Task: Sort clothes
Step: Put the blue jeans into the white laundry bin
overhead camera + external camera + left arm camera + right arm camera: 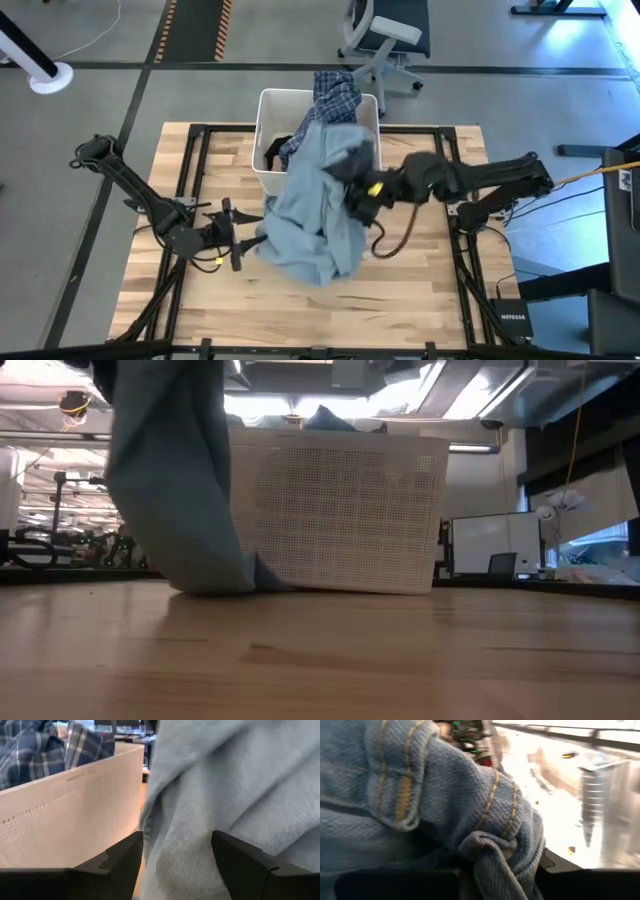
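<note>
Step in hand looks like putting the denim shirt (315, 215) into the white bin (268, 135): the right gripper (355, 195) has its fingers nearly closed, pinched on a bunched, seamed fold of the shirt and holding it up, so the cloth hangs from the bin's near rim down onto the tabletop (420, 290) just in front. The plaid shirt (335, 100) lies in the bin, draped over its far rim, with something dark beside it. The left gripper (238, 235) sits low at the shirt's left edge, fingers (120, 865) wide open with denim between them, gripping nothing yet. Next move probably: draw the open left gripper back and push the shirt down into the bin with the right arm.
</note>
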You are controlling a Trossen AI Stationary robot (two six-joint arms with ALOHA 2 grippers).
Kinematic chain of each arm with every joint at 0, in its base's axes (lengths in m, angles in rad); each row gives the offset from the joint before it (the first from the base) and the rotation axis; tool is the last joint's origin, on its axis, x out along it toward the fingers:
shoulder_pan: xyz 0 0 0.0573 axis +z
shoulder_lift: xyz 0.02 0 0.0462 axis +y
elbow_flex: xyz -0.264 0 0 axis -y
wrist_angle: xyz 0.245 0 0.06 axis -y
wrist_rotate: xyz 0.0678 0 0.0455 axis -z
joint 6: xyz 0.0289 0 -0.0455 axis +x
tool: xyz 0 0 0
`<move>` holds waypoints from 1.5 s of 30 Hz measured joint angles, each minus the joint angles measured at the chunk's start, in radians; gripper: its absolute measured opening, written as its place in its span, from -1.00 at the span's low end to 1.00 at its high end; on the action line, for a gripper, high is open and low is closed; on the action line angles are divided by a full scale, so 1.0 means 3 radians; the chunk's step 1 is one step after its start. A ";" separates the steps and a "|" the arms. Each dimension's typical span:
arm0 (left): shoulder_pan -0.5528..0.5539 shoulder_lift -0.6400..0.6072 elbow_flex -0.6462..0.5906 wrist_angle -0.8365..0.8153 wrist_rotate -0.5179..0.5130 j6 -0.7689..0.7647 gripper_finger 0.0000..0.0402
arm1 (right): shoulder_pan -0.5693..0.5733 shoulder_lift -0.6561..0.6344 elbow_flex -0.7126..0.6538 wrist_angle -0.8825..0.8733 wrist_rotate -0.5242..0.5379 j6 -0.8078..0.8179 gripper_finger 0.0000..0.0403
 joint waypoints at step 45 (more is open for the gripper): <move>0.0046 0.0857 -0.0014 -0.0642 -0.0237 -0.1354 0.16 | -0.1964 0.0912 0.0650 -0.1858 0.0305 0.0769 0.52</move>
